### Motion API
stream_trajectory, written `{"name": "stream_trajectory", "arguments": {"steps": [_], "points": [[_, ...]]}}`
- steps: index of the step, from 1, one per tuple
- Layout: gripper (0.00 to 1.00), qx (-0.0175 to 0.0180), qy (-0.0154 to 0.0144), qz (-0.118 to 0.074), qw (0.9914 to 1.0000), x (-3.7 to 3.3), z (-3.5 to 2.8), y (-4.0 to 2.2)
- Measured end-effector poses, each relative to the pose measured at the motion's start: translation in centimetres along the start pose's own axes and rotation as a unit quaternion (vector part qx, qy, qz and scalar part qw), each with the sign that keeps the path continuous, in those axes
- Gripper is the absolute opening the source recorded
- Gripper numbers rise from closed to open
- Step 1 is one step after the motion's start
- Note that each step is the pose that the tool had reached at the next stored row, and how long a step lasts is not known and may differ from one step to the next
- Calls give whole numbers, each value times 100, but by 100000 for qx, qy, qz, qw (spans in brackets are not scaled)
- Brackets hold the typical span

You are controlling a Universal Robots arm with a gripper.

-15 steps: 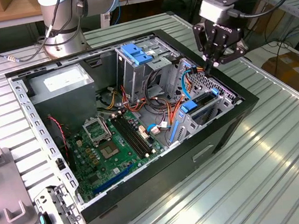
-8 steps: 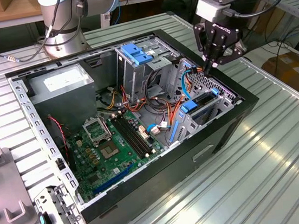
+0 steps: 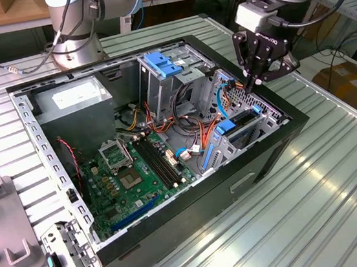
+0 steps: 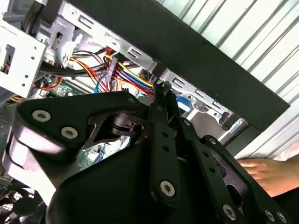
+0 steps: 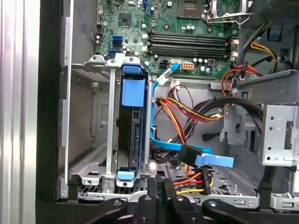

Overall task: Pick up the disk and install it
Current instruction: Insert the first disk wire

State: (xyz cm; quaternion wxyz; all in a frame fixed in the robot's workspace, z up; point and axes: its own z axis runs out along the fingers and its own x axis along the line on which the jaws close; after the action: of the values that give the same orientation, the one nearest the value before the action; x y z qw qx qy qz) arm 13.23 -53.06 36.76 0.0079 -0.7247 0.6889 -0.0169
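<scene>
The disk [image 5: 132,135], a dark drive in a bright blue carrier rail, stands on edge inside the metal drive bay [image 5: 93,140] at the front corner of the open computer case [image 3: 277,141]. In the exterior view the disk [image 3: 233,125] sits low in that bay at the case's right end. My gripper [image 3: 251,86] hangs just above and behind it, over the case's rim, fingers nearly closed, most likely on something thin. In both wrist views the black fingertips [image 5: 159,184] [image 4: 161,95] nearly meet, a short way from the disk's near end.
Orange, red and yellow power cables [image 5: 187,112] and a blue ribbon-like cable [image 5: 205,159] lie beside the bay. The motherboard [image 3: 137,171], a pale-blue latch plate [image 3: 161,64] and power supply [image 3: 73,97] occupy the case. A person's hand [image 4: 267,171] rests outside the case.
</scene>
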Motion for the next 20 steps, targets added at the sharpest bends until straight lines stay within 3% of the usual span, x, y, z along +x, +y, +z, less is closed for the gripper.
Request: {"name": "stream_trajectory", "arguments": {"steps": [3,6,9,15,16,18,20], "points": [[17,372,11,-16,99999,44,-2,98],[17,460,-45,-19,99999,52,-4,144],[17,572,-179,-148,99998,83,-3,165],[17,575,-166,-113,99998,132,12,180],[17,580,-216,-115,99998,135,16,187],[17,601,-640,-102,99996,135,19,206],[17,602,-666,-105,99996,135,20,206]]}}
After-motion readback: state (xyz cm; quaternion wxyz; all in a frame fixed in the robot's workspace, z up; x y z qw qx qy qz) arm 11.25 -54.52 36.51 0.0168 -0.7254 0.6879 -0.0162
